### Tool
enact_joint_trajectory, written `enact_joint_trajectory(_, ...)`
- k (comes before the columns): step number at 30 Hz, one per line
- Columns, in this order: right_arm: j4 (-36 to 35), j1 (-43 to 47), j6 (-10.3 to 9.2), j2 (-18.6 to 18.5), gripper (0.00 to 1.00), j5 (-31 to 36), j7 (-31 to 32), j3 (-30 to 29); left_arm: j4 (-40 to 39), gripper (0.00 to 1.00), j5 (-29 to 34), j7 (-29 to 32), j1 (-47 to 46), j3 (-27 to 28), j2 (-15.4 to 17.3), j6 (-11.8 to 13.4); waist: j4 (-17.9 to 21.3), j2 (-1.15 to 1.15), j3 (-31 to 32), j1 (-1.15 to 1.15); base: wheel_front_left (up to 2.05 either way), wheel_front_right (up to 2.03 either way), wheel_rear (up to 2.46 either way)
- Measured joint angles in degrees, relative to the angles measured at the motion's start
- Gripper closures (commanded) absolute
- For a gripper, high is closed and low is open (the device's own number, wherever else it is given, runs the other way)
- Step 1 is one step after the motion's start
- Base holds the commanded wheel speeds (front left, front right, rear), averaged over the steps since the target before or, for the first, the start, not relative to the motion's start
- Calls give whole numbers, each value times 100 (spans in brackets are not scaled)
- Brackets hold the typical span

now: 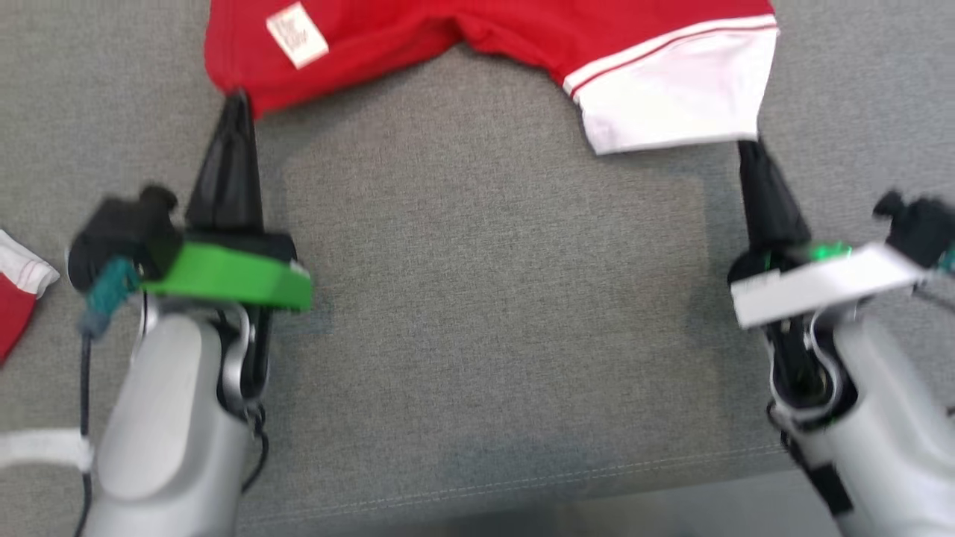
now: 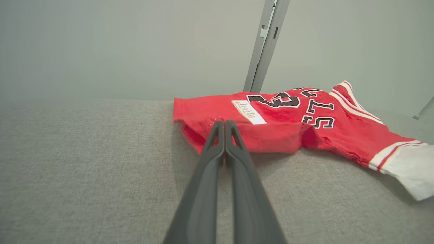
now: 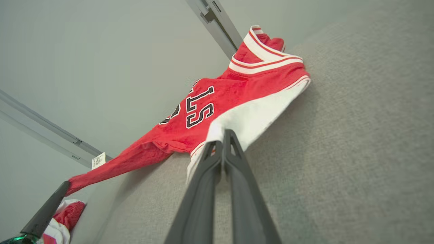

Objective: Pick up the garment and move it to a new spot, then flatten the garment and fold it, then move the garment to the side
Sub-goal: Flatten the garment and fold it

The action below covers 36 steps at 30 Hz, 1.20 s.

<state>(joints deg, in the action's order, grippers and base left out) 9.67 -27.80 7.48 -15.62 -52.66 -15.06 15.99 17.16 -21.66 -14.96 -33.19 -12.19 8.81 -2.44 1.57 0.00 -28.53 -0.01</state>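
Head view: the red jersey (image 1: 373, 30) lies at the far side of the grey woven surface (image 1: 485, 298), with open fabric nearer. The left gripper (image 1: 239, 101) pinches its red hem corner and the right gripper (image 1: 748, 149) its white sleeve. Wrist views: both finger pairs are pressed together on cloth, and the black lettering faces up.

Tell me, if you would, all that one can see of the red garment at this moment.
The garment is a red sports jersey of soft knit cloth, with black, white-edged letters, a white label and a white panel bordered by red stripes. It lies rumpled, not flat, on the grey fabric surface. The left gripper is shut on its red corner near the label, and the right gripper is shut on the white panel's edge.
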Motion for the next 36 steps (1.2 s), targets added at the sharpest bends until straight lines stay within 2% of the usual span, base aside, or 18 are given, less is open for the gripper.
enact_joint_trajectory(3, -188, 721, 1, 102, 100, -30, 0, -86, -389, 100, -33, 8, 702, -3, 29, 93, 23, 0, 193, 0, 0, 0, 0)
enact_joint_trajectory(7, -481, 1555, 0, 147, 100, -194, 90, -249, -877, 100, -93, 331, 1468, -75, 109, 198, 32, 0, 468, 0, 0, 0, 0)
enact_joint_trajectory(12, -1160, 2750, 0, 387, 100, -245, 573, -593, -1651, 100, -313, 977, 2397, -113, 304, 303, 22, 0, 876, 0, 0, 0, 0)
enact_joint_trajectory(22, -2183, 4381, 0, 1039, 100, 272, 1835, -1223, -2889, 100, -750, 2181, 3951, 23, 695, 700, 79, 0, 1471, 0, 0, 0, 0)
enact_joint_trajectory(30, -2910, 4993, 0, 1230, 100, 527, 2711, -1717, -3549, 100, -1002, 2807, 4575, 113, 970, 865, 190, 0, 1588, 0, 0, 0, 0)
enact_joint_trajectory(36, -3081, 4578, 0, 1261, 100, 659, 2863, -1906, -3626, 100, -1002, 2842, 4443, 210, 1022, 910, 251, 0, 1483, 0, 0, 0, 0)
